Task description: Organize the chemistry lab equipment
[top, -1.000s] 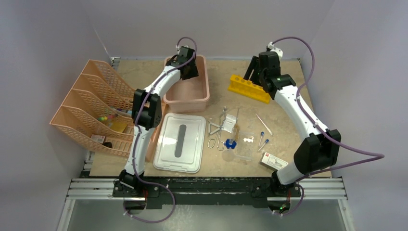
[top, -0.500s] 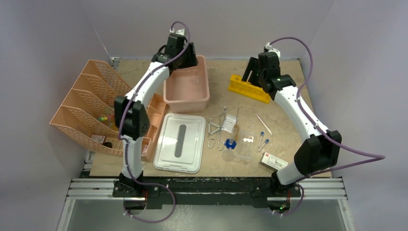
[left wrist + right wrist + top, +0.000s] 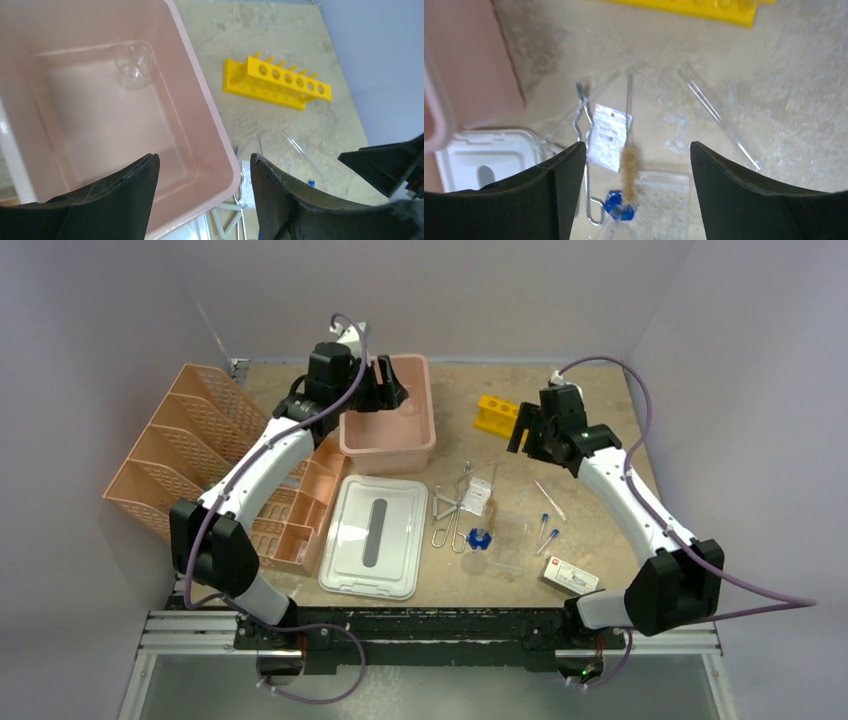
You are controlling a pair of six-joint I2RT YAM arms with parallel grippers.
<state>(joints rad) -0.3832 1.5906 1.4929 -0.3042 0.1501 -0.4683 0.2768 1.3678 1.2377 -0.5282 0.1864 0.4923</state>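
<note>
1. The left gripper [image 3: 203, 160] is partly open and holds nothing. It hangs over the pink tub [image 3: 200, 115].
2. A clear glass piece [image 3: 134, 67] lies inside the tub.
3. The right gripper [image 3: 636, 150] is wide open and empty, above a small packet [image 3: 609, 137] and a brush [image 3: 628, 165].
4. The yellow rack [image 3: 277, 82] sits on the desk [image 3: 804, 75], apart from the tub.
</note>
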